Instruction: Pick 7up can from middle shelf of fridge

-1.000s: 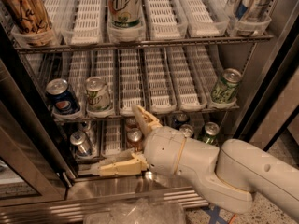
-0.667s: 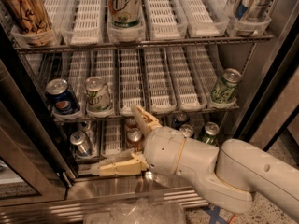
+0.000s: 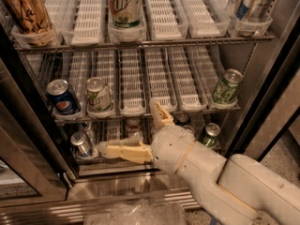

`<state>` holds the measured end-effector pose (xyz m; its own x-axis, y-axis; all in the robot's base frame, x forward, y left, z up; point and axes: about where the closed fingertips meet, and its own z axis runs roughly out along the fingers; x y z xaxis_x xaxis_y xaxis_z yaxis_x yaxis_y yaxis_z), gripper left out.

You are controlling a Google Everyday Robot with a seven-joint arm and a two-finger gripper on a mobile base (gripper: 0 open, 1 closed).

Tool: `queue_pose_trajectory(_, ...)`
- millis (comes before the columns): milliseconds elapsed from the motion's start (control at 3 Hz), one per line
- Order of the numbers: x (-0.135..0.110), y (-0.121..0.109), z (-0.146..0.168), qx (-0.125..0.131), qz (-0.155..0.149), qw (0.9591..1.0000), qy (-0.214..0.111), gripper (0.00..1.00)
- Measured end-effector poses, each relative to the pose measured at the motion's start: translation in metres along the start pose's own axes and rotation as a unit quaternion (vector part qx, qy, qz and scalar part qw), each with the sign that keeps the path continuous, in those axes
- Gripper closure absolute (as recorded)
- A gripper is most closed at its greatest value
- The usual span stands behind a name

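Standing upright in the second lane from the left of the middle shelf (image 3: 132, 86): the 7up can (image 3: 98, 93), pale body, silver top showing. A Pepsi can (image 3: 62, 97) is sitting in the lane just to its left; whether the two are touching cannot be told. The next can to its right is a dark green can (image 3: 226, 86), well apart at the far end. A tall can (image 3: 124, 3) is standing on the rack above.

Gripper (image 3: 127, 125): hovering at the open front of the fridge (image 3: 117, 186), below the middle shelf's front edge and to the right of the 7up can, not touching it. The jaws are standing spread wide, one finger pointing left before the bottom rack, the other pointing up across the shelf's edge, with nothing between them.

Handling, by judgement: the can is looking sealed, so it is likely carrying moderate weight. Its thin wall is resisting a firm pinch while full, and a chilled surface may be running slick. The best hold is lying across the mid-body, above the lane's lip. The Pepsi can is leaving little room for the left finger.
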<state>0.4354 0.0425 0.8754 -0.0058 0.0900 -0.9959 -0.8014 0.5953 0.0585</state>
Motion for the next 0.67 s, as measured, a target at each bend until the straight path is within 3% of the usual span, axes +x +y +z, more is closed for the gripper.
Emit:
queue_pose_trajectory(333,0.0029,-0.0063,0.0041,0.023,0.011,0.9996,0.007,0.0)
queue_pose_trajectory(667,0.0029,-0.0063,0.0041,0.023,0.011,0.9996,0.007,0.0)
